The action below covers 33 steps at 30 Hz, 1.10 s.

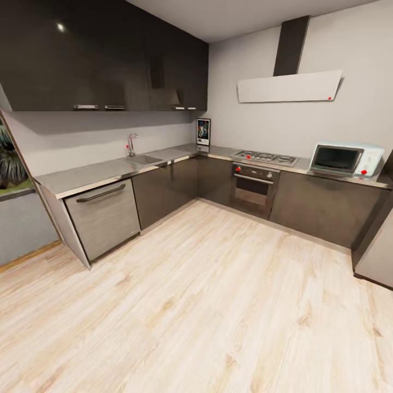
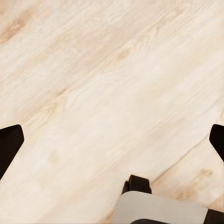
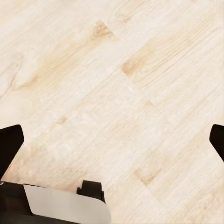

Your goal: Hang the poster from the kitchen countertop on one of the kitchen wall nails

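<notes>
Head view: the poster [image 1: 203,131] is propped upright in the far corner of the kitchen countertop [image 1: 98,173], left of the gas hob [image 1: 265,158]. Left wrist view: the left gripper [image 2: 112,140] is seen with fingers wide apart over the wooden floor [image 2: 107,79]. Right wrist view: the right gripper [image 3: 112,140] is spread apart too, nothing held.

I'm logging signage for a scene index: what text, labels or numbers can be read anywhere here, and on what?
None is legible.
The poster on the kitchen countertop: print too small and blurred.
The microwave and the oven: no readable markings.
</notes>
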Tool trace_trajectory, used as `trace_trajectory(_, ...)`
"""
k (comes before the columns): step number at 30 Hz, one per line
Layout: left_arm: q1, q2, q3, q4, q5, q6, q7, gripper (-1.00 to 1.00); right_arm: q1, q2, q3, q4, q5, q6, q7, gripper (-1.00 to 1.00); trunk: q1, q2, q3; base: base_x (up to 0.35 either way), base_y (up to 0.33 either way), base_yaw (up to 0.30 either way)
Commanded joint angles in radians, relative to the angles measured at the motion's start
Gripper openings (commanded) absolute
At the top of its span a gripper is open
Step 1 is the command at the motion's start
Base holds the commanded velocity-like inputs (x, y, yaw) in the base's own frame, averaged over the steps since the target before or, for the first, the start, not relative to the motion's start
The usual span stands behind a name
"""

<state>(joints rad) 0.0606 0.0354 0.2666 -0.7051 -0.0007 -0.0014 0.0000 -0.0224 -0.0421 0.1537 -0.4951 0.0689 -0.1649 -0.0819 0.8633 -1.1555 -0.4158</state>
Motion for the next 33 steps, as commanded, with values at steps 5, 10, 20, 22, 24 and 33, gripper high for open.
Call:
trace_trajectory(5, 0.000, 0.000, 0.000, -0.001, -0.001, 0.000, 0.000, 1.00, -0.001, -0.001, 0.006, 0.001, 0.007, -0.001, -0.009, 1.00, 0.001, 0.000, -0.001, 0.339, 0.137, -0.145)
trace_trajectory(10, 0.000, 0.000, 0.000, -0.001, -0.001, 0.000, 0.000, 1.00, -0.001, -0.001, 0.006, 0.001, 0.007, -0.001, -0.009, 1.00, 0.001, 0.000, -0.001, 0.339, 0.137, -0.189)
trace_trajectory(20, 0.000, 0.001, 0.000, -0.001, -0.001, 0.000, 0.000, 1.00, -0.001, -0.001, 0.006, 0.001, 0.006, -0.001, -0.009, 1.00, 0.001, 0.000, -0.001, 0.339, 0.137, -0.230)
trace_trajectory(22, 0.000, 0.001, 0.000, -0.001, 0.000, 0.000, 0.000, 1.00, -0.001, -0.001, 0.006, 0.000, 0.006, -0.001, -0.008, 1.00, 0.001, 0.000, -0.001, 0.339, 0.137, -0.241)
trace_trajectory(24, 0.001, 0.001, 0.001, -0.001, 0.000, 0.000, 0.000, 1.00, -0.001, -0.001, 0.006, 0.000, 0.006, -0.001, -0.008, 1.00, 0.001, 0.000, -0.001, 0.339, 0.137, -0.240)
trace_trajectory(33, 0.001, 0.002, 0.002, 0.001, 0.000, 0.000, 0.000, 1.00, -0.001, -0.001, 0.006, 0.000, 0.007, -0.001, -0.009, 1.00, 0.001, 0.000, -0.001, 0.338, 0.147, -0.140)
